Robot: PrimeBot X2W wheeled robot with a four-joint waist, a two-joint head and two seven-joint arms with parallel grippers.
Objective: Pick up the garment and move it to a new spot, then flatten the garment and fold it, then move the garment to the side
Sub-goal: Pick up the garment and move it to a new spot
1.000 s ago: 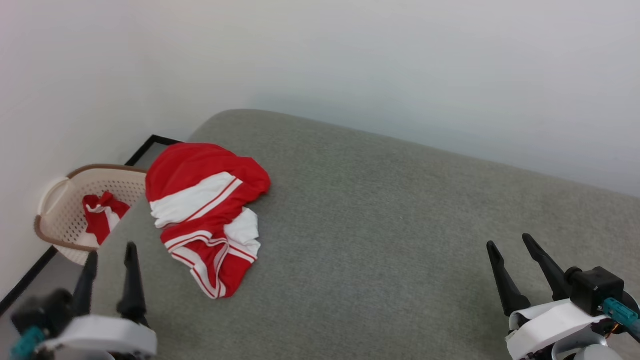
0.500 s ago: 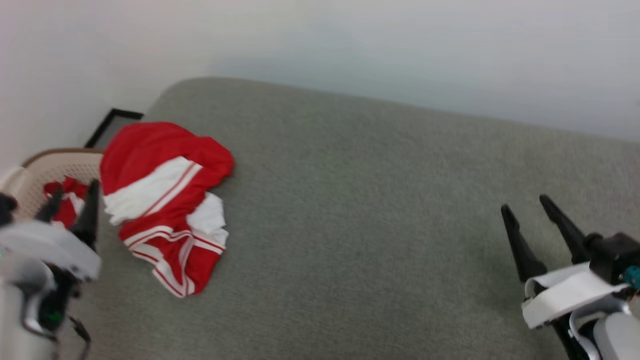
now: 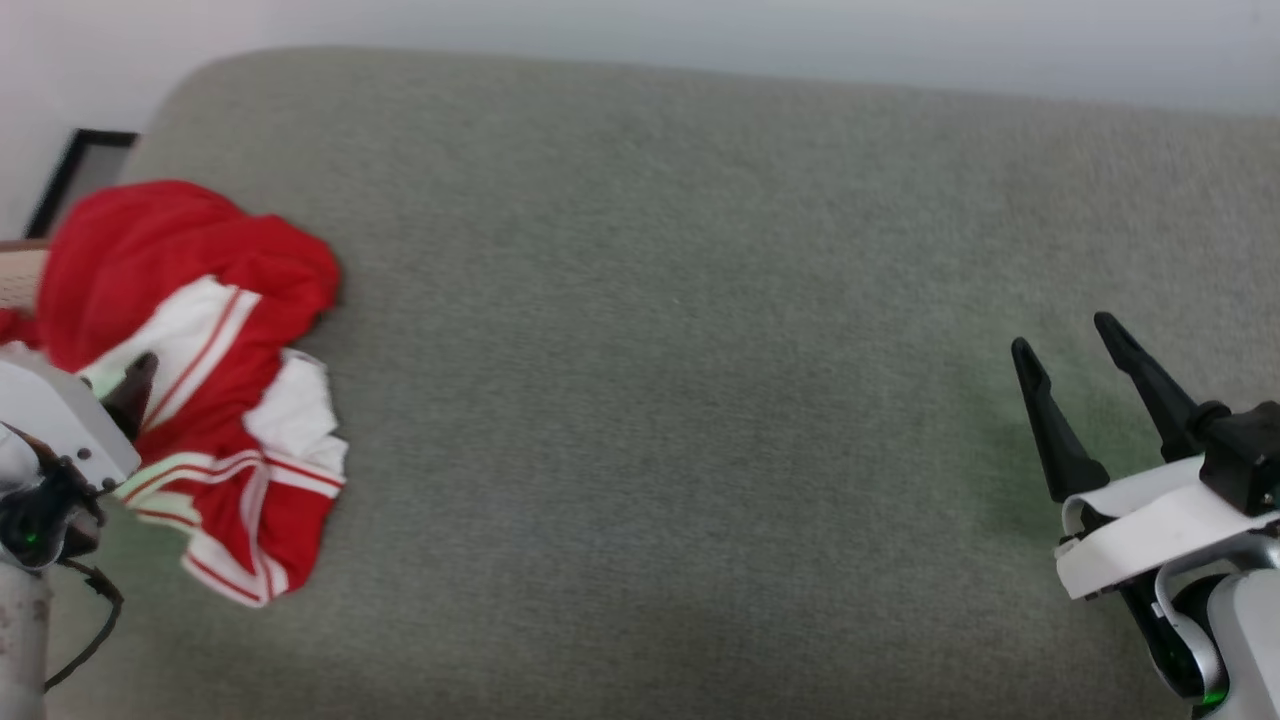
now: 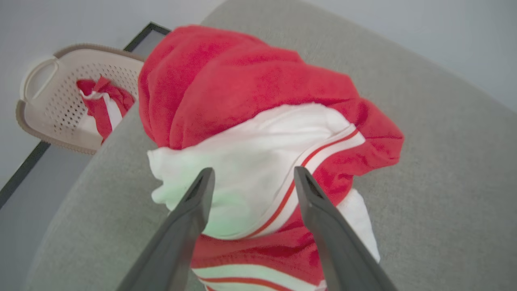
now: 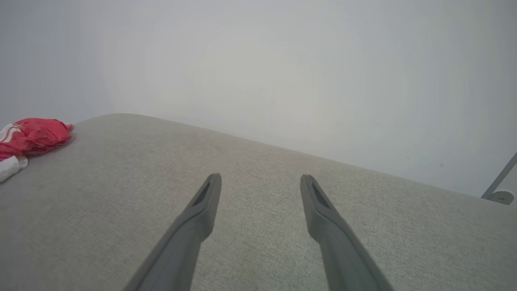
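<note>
The garment (image 3: 200, 300) is a red shirt with white bands, lying crumpled at the left end of the grey padded surface (image 3: 680, 420). In the left wrist view the garment (image 4: 250, 93) is close up. My left gripper (image 4: 254, 171) is open, its two fingers either side of a white sleeve band; whether they touch the cloth I cannot tell. In the head view one of its fingertips (image 3: 140, 368) shows over the garment's left part. My right gripper (image 3: 1062, 333) stands open over bare surface at the far right, also open in its wrist view (image 5: 261, 177). The garment (image 5: 34, 135) lies far to its left.
A cream perforated basket (image 4: 48, 109) stands on the floor beyond the surface's left end, holding another red-and-white cloth (image 4: 103, 107). A pale wall (image 5: 258, 72) runs behind the surface. A metal leg (image 5: 499, 184) shows at the far right.
The head camera has tipped down and swung, shifting the whole picture left. My left gripper has moved from below-left of the garment to over its white band. Both grippers stay open.
</note>
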